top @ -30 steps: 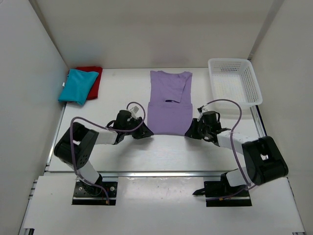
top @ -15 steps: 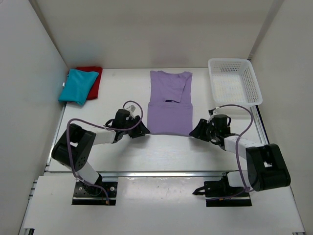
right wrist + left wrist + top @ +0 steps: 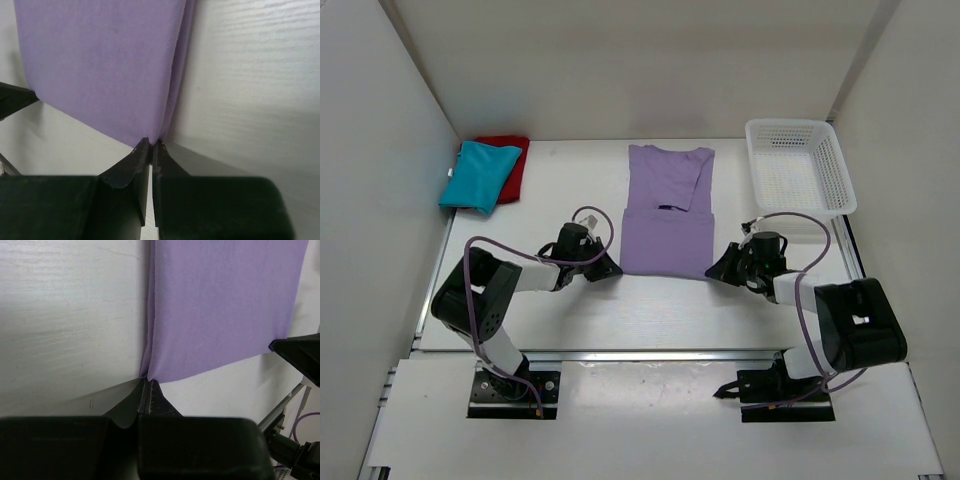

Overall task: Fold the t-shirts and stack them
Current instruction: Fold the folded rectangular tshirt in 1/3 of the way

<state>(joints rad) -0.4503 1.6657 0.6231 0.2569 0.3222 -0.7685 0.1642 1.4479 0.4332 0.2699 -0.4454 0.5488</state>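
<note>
A pale lavender short-sleeved cloth t-shirt [image 3: 667, 215] lay flat near the middle of the white bench [image 3: 550, 195], its collar toward the far wall and a crease running across it about midway. The black two-finger left pincer [image 3: 610, 268] sat low on the bench at the shirt's near left corner. In the left wrist view its fingertips were pressed together with the cloth corner caught between the tips, the doubled edge of the fabric rising straight away from them. The black two-finger right pincer [image 3: 718, 270] mirrored it at the near right corner. In the right wrist view its fingers were likewise closed, and the corner seemed to be pinched between them, though the very tip of the cloth was hard to make out there. Each wrist camera caught the other pincer as a dark shape at the far side of the hem. At the far left corner of the bench, well apart from both arms, a folded teal-blue cloth t-shirt [image 3: 478, 176] rested partly on top of a folded red cloth t-shirt [image 3: 515, 150]. A white plastic mesh basket [image 3: 840, 180] stood at the far right corner.
</note>
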